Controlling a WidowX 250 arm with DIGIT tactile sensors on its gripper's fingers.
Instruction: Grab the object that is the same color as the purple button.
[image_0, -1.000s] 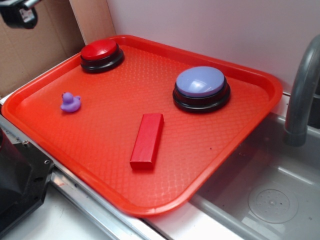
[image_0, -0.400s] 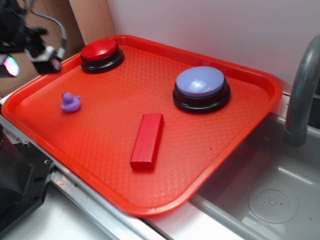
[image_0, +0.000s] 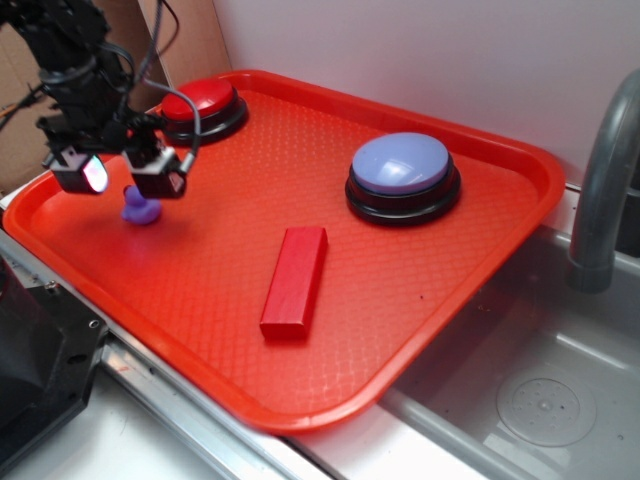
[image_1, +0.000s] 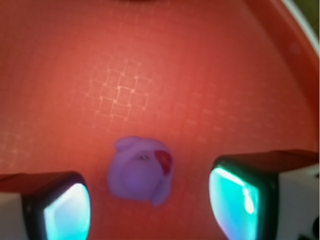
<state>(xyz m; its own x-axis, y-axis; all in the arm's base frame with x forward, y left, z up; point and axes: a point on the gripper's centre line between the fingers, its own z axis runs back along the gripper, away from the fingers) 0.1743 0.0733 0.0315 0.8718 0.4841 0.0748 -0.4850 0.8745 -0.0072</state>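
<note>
Red tray (image_0: 480, 290) with textured floor, beside a grey sink (image_0: 545, 405) at right. End effector (image_0: 122, 178), fingers apart, poised above the small purple duck (image_0: 140, 210) near the tray's left edge; nothing clamped. In the wrist view, duck (image_1: 141, 170) between the two finger pads (image_1: 67, 212), nearer the left one, touching neither; whether the pads have reached the tray floor cannot be told. Purple button (image_0: 402, 177) on black base, right of centre, well apart from the duck. Red button (image_0: 203, 108) at the far left corner, just beyond the arm. Red rectangular block (image_0: 295, 280) flat near the tray's middle, clear of all else.
</note>
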